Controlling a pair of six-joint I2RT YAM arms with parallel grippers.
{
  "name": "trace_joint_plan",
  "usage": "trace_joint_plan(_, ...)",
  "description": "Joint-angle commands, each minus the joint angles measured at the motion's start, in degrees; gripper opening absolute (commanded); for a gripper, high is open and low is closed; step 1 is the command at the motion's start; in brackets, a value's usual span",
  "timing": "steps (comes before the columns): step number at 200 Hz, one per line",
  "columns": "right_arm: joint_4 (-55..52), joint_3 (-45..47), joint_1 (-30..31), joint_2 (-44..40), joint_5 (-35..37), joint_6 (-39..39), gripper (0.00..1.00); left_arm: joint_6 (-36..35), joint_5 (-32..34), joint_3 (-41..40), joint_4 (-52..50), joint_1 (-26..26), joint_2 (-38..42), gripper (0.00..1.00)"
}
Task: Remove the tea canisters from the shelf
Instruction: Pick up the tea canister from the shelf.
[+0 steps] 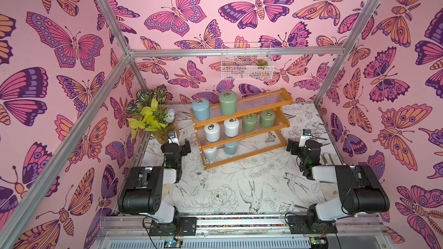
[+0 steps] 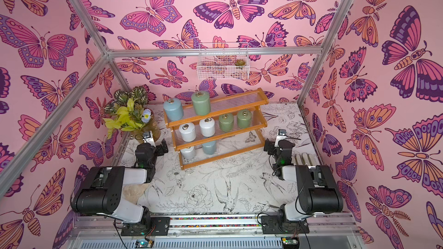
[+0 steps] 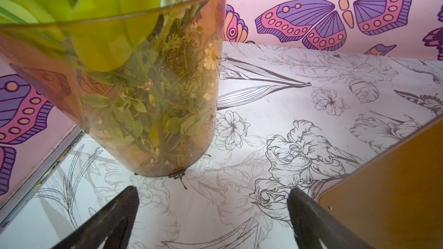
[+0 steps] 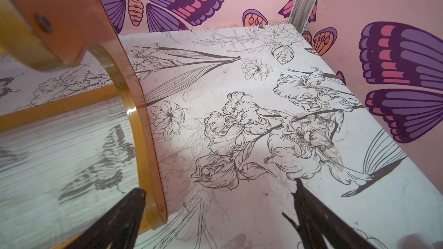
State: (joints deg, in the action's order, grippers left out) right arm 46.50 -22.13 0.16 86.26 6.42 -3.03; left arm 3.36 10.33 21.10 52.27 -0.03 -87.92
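Nearest me, both claws hung apart over the table, gripping nothing: the left gripper near the vase, the right gripper just beside the shelf end. Beyond, eight tea canisters stood on its tiers: two top, four middle, two bottom.

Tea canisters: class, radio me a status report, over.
Left gripper open, empty; right gripper open, empty. All eight tea canisters on shelf. Vase close by left gripper.
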Motion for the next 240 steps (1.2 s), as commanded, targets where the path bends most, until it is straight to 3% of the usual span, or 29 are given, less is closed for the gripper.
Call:
trace_joint_plan(1, 0.08, -0.72, 0.28, -0.13, 0.45, -0.41, 0.99, -0.80, 0.57, -0.71, 0.60, -0.23, -0.41, 1.00)
trace_joint_plan(35, 0.08, -0.72, 0.29, -0.13, 0.45, -0.49, 0.99, -0.80, 0.63, -0.84, 0.86, -0.23, -0.26, 1.00)
trace_joint_plan(45, 0.08, -0.72, 0.33, -0.13, 0.50, -0.52, 0.99, -0.30, 4.46, -0.72, 0.61, -0.89, 0.35, 1.00)
trace_joint_plan(56, 0.13, -0.72, 0.28, -0.17, 0.45, -0.58, 0.99, -0.01, 4.44, -0.75, -1.83, -1.02, 1.72, 1.00)
trace_joint_plan(72, 0.15, -0.72, 0.28, -0.14, 0.45, -0.66, 0.99, -1.27, 5.67, -1.68, 2.89, -1.99, 0.40, 1.00)
trace_joint_plan(137, 0.17, -0.72, 0.20, -0.15, 0.46, -0.84, 0.99, -4.32, 7.84, -5.10, 6.18, -4.55, 3.45, 1.00)
trace_joint_plan(177, -0.23, -0.90, 0.27, -0.12, 0.48, -0.75, 0.99, -4.63, 9.34, -0.91, -14.90, -7.69, 24.00, 1.00)
trace_joint_plan(211, -0.18, -0.90, 0.22, -0.13, 0.42, -0.75, 0.99, 2.96, 10.55, 3.87, -35.21, -10.02, 36.06, 1.00)
trace_joint_plan(240, -0.10, -0.81, 0.27, -0.19, 0.51, -0.75, 0.99, 9.99, 11.69, 5.83, -46.07, -13.89, 43.95, 1.00)
